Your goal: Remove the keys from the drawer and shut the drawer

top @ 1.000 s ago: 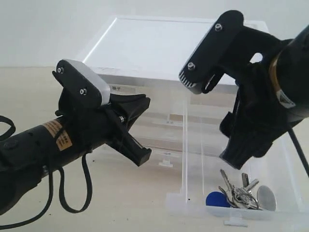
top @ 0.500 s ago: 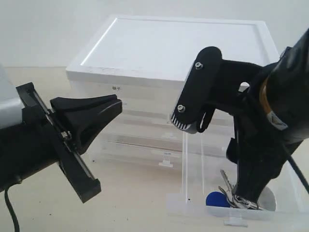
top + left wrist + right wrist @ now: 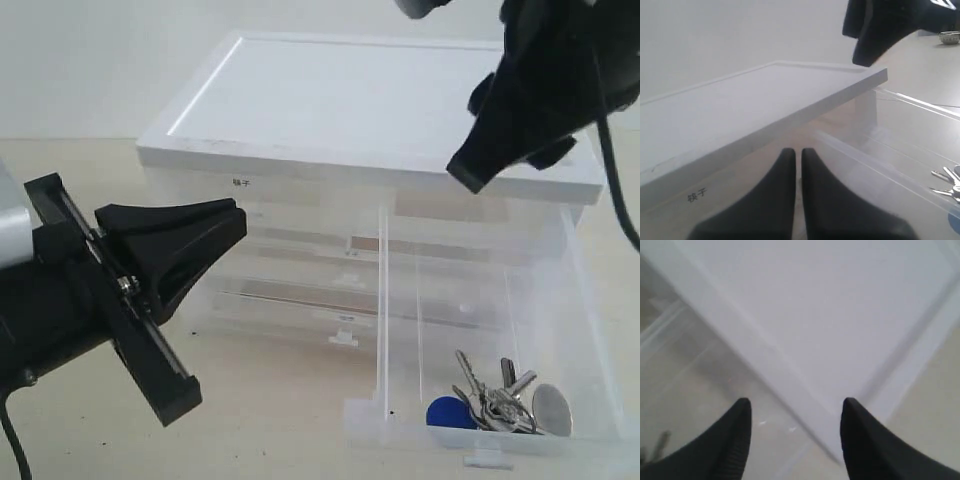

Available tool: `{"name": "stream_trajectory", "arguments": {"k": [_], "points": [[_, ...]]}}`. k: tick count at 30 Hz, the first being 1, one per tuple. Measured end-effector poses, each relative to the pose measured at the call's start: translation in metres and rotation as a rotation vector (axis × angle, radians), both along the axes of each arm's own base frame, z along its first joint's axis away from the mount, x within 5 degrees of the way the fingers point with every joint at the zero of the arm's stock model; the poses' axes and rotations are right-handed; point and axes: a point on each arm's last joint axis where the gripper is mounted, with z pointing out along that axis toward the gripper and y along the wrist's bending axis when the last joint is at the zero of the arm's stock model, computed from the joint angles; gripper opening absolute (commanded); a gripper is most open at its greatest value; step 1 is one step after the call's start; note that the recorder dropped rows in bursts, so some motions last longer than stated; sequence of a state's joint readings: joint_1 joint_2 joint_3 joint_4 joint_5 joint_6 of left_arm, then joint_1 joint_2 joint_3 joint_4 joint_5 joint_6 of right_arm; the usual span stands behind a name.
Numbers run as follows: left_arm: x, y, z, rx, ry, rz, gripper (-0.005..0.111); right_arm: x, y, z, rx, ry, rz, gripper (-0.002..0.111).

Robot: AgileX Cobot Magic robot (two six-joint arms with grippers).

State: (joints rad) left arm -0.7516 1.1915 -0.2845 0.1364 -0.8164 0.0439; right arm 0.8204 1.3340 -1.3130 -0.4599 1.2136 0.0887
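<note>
Pickup step: the keys (image 3: 497,400) lie at the front of the open drawer (image 3: 400,425). The right tool (image 3: 796,407), apart and empty, hangs over the cabinet (image 3: 350,100) and must descend onto them; the left tool (image 3: 798,152) is together

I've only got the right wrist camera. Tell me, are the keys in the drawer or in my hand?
Observer: In the drawer. The keys lie just behind its front wall, and there is nothing in the right hand.
Operator: How far out is that drawer?
Observer: It is pulled well out of the cabinet, so the keys are uncovered from above.
Operator: And the other arm?
Observer: The left hand is shut on nothing. It points at the cabinet's left front, off to the side of the open drawer.
</note>
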Motion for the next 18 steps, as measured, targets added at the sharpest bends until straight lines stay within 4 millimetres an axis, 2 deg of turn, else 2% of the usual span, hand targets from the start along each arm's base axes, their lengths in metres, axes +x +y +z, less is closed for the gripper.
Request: {"name": "stream_trajectory", "arguments": {"k": [3,9,12,14,18], "points": [[-0.001,-0.001,-0.001,0.006,0.000,-0.016,0.005,-0.001,0.005,-0.010,0.073,0.168,0.079,0.044],[-0.002,-0.001,-0.003,0.020,0.007,-0.025,0.005,-0.013,0.021,-0.017,0.039,0.216,0.247,0.043],[-0.003,-0.001,-0.004,0.030,0.014,-0.026,0.005,-0.024,0.028,-0.036,-0.016,0.269,0.322,0.043],[-0.003,-0.001,-0.004,0.030,0.014,-0.026,0.005,-0.030,0.028,-0.056,-0.108,0.293,0.347,0.043],[-0.003,-0.001,-0.004,0.032,0.013,-0.027,0.005,-0.041,0.025,-0.078,-0.280,0.256,0.396,0.043]]}}
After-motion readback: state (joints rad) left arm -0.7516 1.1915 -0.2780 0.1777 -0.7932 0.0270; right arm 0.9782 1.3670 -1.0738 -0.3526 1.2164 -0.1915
